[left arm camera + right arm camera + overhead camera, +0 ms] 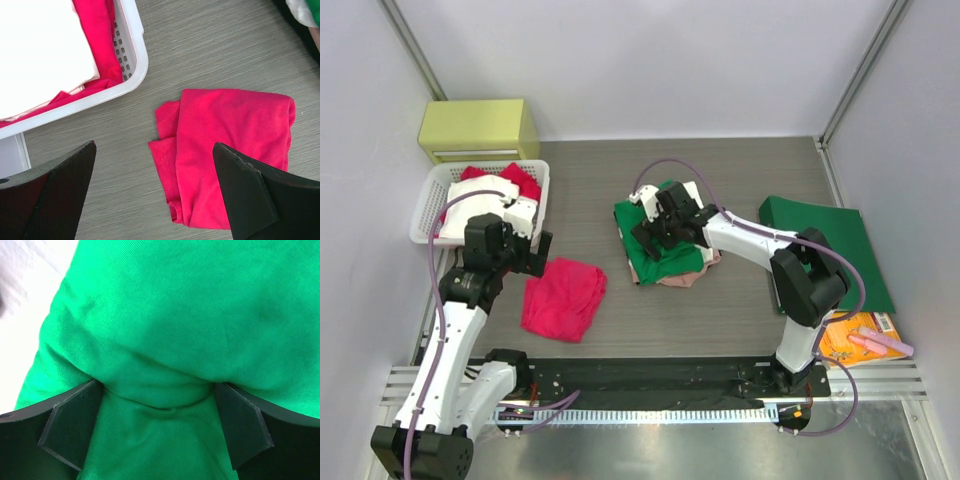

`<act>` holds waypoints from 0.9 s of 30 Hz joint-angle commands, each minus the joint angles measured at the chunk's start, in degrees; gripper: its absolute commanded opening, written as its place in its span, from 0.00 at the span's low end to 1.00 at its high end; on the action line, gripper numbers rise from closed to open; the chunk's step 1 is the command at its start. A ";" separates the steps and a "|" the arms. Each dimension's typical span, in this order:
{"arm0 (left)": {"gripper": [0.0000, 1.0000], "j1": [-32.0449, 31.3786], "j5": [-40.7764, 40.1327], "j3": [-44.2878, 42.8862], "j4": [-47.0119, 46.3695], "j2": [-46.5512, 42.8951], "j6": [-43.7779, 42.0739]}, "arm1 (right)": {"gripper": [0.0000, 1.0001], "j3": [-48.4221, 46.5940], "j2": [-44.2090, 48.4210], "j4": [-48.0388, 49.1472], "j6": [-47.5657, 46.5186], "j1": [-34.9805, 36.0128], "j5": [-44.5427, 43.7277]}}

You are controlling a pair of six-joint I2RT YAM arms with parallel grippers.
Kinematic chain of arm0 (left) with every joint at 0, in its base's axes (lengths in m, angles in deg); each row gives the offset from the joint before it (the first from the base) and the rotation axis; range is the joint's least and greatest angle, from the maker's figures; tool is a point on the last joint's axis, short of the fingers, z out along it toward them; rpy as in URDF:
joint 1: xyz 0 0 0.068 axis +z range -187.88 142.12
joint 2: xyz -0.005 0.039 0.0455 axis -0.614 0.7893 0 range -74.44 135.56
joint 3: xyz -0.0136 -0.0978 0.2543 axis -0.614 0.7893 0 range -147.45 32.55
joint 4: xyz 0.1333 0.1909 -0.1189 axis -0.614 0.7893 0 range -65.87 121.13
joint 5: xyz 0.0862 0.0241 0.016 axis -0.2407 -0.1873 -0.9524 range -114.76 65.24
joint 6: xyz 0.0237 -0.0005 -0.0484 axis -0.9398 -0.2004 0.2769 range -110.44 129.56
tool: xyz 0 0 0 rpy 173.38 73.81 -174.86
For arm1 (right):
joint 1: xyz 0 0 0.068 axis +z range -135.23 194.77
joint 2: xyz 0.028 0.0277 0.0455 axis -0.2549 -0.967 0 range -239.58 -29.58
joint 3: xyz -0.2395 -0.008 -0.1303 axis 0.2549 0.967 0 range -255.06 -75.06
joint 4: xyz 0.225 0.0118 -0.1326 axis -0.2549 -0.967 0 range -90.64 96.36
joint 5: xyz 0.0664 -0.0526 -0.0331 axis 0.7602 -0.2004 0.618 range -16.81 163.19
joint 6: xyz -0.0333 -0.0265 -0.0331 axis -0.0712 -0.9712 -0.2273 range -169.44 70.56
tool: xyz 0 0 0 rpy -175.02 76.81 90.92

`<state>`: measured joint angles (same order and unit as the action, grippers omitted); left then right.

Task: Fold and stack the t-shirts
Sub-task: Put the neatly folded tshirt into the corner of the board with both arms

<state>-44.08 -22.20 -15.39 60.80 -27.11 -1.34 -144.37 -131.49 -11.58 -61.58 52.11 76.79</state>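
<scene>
Two claws, both with their jaws spread wide. The left claw (154, 150) hangs above the table (225, 55) and grips nothing. The pinkish-red t-shirt (230, 155) lies roughly folded on the tabletop beneath it, starting between its fingers and running under and past one of them. The white basket (136, 60) sits just beyond the other fingertip, with a white cloth (40, 50) and more red cloth (97, 30) inside it. The right claw (156, 390) is pushed down into the green t-shirt (175, 315). A fold of green cloth is bunched between its two fingers and touches both inner faces, but the jaws have not closed on it. From above, a pale beige-pink t-shirt (688, 278) peeks out from under the green one, just on the near side of that claw. The two claws are well apart.
</scene>
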 commanded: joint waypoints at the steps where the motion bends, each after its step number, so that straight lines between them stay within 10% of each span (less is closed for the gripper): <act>1: 1.00 0.22 -0.28 0.40 -0.63 -1.45 -0.27 | 1.00 -0.63 -6.55 -0.08 -1.83 -3.05 -1.75; 27: 1.00 0.22 1.21 -0.49 0.60 -1.10 0.44 | 1.00 -5.56 -12.79 2.20 -4.73 -23.36 -1.49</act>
<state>-44.08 -22.13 -15.09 61.45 -27.79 -1.34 -151.59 -139.60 -3.88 -63.25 33.53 81.73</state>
